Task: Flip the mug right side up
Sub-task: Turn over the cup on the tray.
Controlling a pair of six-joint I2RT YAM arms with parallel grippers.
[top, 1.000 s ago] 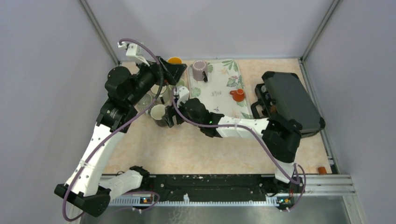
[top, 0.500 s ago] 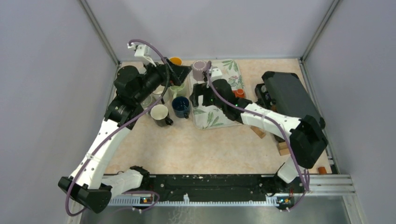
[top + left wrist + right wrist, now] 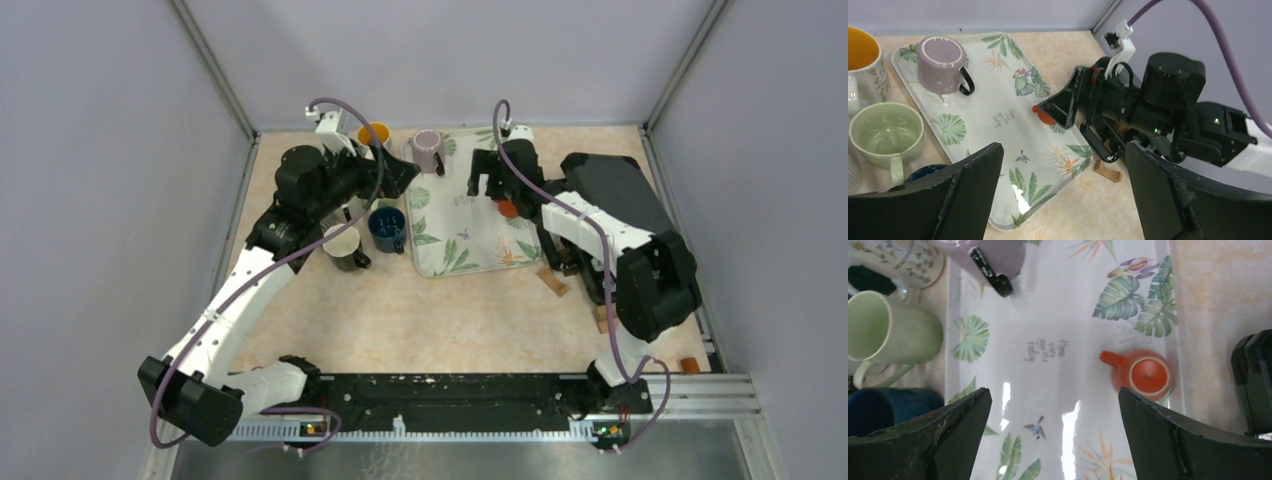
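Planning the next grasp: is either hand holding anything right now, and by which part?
Nothing is held. The left hand and right hand are both open and empty; the small orange cup sits free on the tray.

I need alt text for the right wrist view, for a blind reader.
A small orange cup stands on a leaf-printed tray, seen from above between open jaws. A purple mug is at the top edge, a green mug at the left.
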